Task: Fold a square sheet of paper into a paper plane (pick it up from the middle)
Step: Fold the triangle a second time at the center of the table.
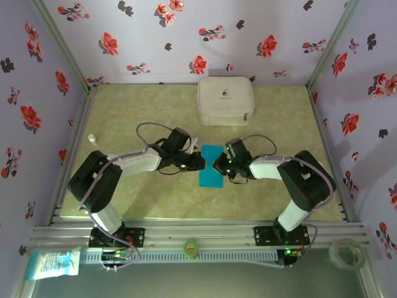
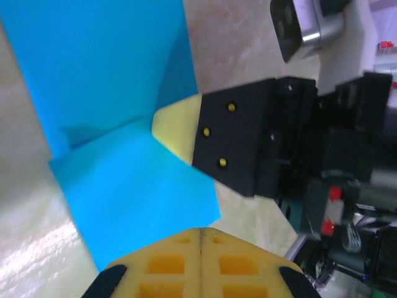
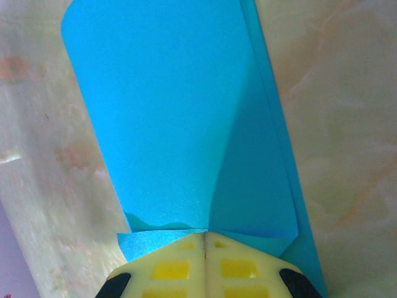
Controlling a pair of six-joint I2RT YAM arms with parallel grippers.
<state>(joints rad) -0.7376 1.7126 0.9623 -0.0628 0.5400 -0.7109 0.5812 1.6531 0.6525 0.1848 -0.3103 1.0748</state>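
Note:
The square sheet of paper (image 1: pixel 211 167) is bright turquoise and lies folded into a narrow rectangle at the table's middle. In the right wrist view the paper (image 3: pixel 167 124) shows layered flaps with a slanted shadow edge running down to my fingertips. My right gripper (image 1: pixel 216 165) (image 3: pixel 205 234) is shut, its tip resting near the sheet's middle. In the left wrist view that same right gripper (image 2: pixel 164 126) presses where the paper (image 2: pixel 124 174) bends. My left gripper (image 1: pixel 200 162) (image 2: pixel 201 231) is shut too, its tip over the sheet's left edge, about halfway along. No dart-shaped paper plane is to be seen.
A white rounded zip case (image 1: pixel 225 99) sits at the back of the table. A small white bottle (image 1: pixel 92 138) stands at the left edge. A green tape roll (image 1: pixel 191 248), a clear tape roll (image 1: pixel 345 251) and a packet (image 1: pixel 56 262) lie by the front rail.

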